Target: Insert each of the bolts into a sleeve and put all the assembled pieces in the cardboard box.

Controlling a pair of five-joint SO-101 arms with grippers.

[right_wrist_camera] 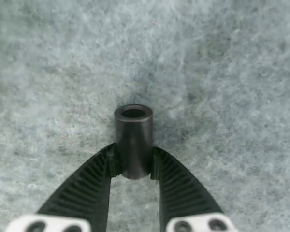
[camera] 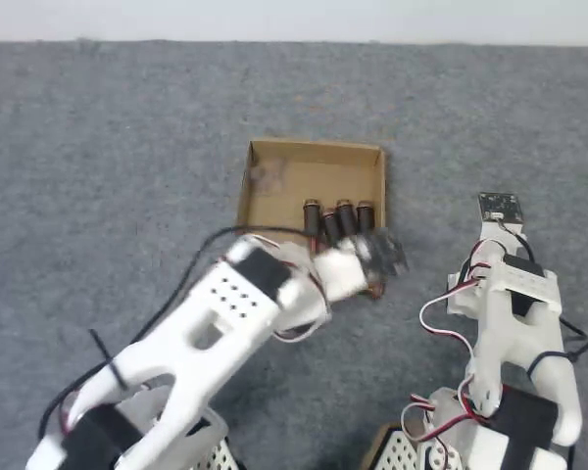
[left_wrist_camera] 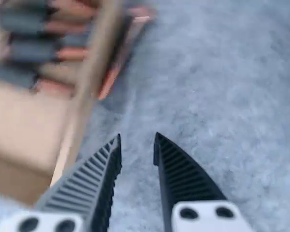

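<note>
The cardboard box (camera: 274,181) lies open on the grey carpet, with four assembled pieces (camera: 338,218) lined up along its near right side. My left gripper (camera: 384,255) hovers at the box's near right corner. In the left wrist view the left gripper (left_wrist_camera: 137,140) is open and holds nothing, just outside the box wall (left_wrist_camera: 94,63). A copper-coloured bolt (left_wrist_camera: 125,43) lies on the carpet against that wall. The assembled pieces (left_wrist_camera: 24,48) show inside the box. My right gripper (right_wrist_camera: 134,162) is shut on a black sleeve (right_wrist_camera: 133,128), held over the carpet to the right of the box (camera: 500,208).
The left arm's white body (camera: 225,313) stretches from the near left edge toward the box. The right arm (camera: 510,313) stands at the near right. A pale wall (camera: 294,20) borders the far side of the carpet.
</note>
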